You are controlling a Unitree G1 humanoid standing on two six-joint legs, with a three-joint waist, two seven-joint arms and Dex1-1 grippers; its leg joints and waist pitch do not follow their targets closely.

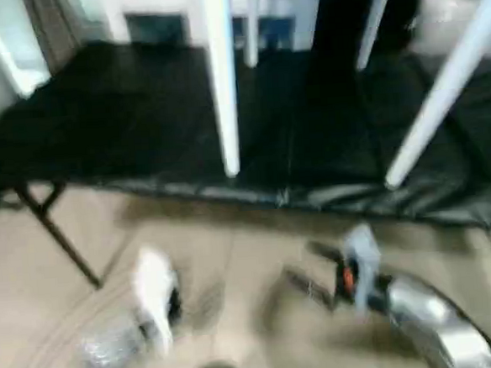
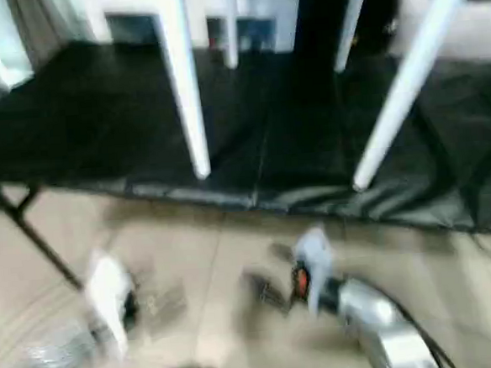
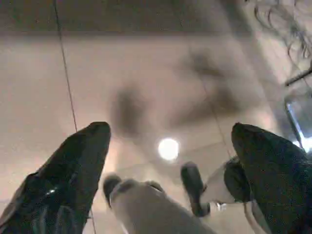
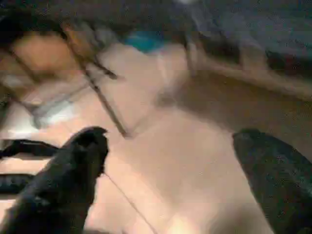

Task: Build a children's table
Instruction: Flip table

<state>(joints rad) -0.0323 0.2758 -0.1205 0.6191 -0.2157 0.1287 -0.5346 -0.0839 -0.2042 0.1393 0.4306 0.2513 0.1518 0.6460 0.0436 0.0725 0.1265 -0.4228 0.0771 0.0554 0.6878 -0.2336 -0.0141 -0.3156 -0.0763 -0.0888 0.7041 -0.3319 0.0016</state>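
Left gripper (image 3: 168,146): low left in the head view, over beige floor; in its wrist view the two black fingers (image 3: 73,165) stand wide apart with nothing between them.
Floor (image 1: 234,260): beige tile across the lower half of the head view.
Folding stand (image 1: 55,227): thin dark legs at the left edge, under the mat's edge.
Mat (image 1: 140,115): black, across the middle and upper frame, its front edge wrinkled.
Legs: four white tubes rise out of the top of the frame over the mat; one (image 1: 222,84) upper centre, nearly upright; a thinner one (image 1: 253,23) behind it; another (image 1: 375,19) upper right, tilted; one (image 1: 445,86) far right, slanting. The tabletop itself cannot be made out.
Right gripper (image 4: 170,161): lower right in the head view, over floor; fingers (image 4: 68,180) spread apart, empty.
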